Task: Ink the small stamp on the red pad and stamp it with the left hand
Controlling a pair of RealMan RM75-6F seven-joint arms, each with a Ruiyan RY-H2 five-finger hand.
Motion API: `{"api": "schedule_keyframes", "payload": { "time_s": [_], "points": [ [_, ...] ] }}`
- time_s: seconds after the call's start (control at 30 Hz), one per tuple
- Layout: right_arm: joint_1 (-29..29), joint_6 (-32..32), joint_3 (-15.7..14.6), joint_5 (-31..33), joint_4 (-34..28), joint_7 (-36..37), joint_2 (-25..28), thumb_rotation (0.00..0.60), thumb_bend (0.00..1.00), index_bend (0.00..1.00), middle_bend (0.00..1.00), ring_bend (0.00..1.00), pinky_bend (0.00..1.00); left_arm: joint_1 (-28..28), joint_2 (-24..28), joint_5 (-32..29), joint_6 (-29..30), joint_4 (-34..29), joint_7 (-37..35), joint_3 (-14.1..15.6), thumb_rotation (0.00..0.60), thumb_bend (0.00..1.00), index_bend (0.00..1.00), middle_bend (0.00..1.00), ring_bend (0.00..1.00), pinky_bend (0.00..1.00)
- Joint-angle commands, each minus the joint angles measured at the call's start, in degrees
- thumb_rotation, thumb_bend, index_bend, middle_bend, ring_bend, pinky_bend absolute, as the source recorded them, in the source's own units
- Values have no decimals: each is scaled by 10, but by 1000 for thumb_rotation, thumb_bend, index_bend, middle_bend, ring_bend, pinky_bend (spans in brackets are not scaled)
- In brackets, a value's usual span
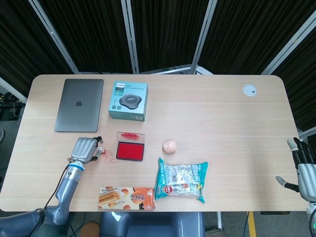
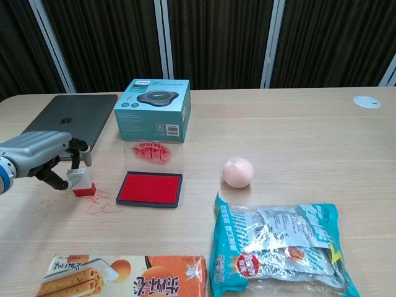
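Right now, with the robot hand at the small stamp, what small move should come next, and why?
Probably close the left robot hand firmly on the stamp and lift it slightly. Its fingers bracket the stamp, which seems to sit on the table among red marks, left of the open ink pad, so it must clear the pad's edge before moving right.
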Motion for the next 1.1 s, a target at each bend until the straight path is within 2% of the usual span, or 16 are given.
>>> {"api": "schedule_keyframes", "payload": {
  "time_s": [0.03, 0.27, 0.7, 0.83, 1.1],
  "points": [
    [0, -1, 0, 1, 1, 0, 0, 600, 0, 0, 0, 0, 0, 0, 0, -1, 0, 1, 0, 1, 600, 345, 412, 500, 898, 943],
    [1, -3, 0, 3, 2, 0, -1, 600, 0, 0, 0, 0, 0, -2, 2, -2, -2, 1, -4, 0, 600, 372, 476, 525, 898, 943],
    [3, -5, 0, 6, 4, -3, -3, 600, 0, 0, 0, 0, 0, -11, 31, 18, -5, -50, -37, -8, 600, 380, 499, 542, 897, 943],
    [3, -6, 1, 8, 5, -5, -4, 600, 0, 0, 0, 0, 0, -27, 36, 26, -19, -60, -35, -11, 600, 382, 503, 544, 897, 943],
    [6, -15, 7, 25, 14, -8, -8, 600, 0, 0, 0, 0, 0, -78, 19, 71, -73, -39, -45, -5, 600, 395, 519, 560, 897, 943]
  ]
}}
